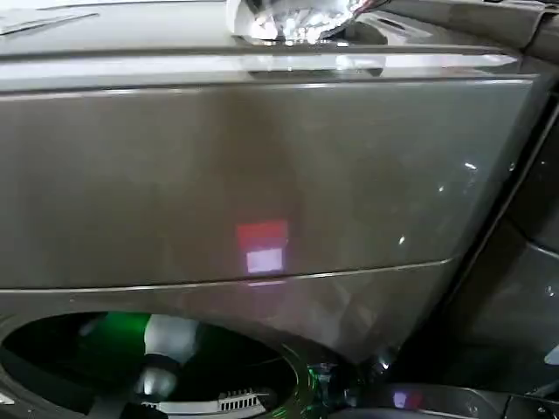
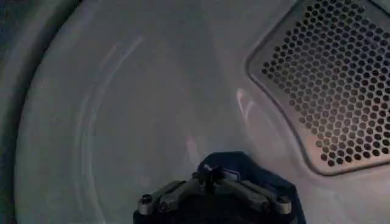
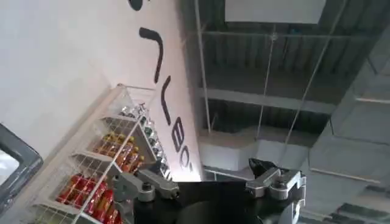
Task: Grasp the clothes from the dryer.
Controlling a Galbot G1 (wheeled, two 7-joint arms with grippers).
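Reaching deep inside the dryer (image 1: 262, 175) drum, the left gripper (image 2: 212, 182) has jaws pinched on dark clothes (image 2: 244, 167); bare drum wall all around. Right gripper (image 3: 210, 182), jaws wide, points at the ceiling.

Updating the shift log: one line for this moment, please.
left gripper: inside dryer drum, shut on dark garment | right gripper: open, raised outside, idle

dryer (image 1: 262, 175) cut by head view edges, porthole only partly in frame | left gripper (image 2: 213, 182) in drum, fingertips buried in dark clothes (image 2: 244, 165), garment cut by frame edge, pale garment can't be made out | right gripper (image 3: 210, 182) cut off by frame edge | shelf bottles (image 3: 106, 164) too small to read
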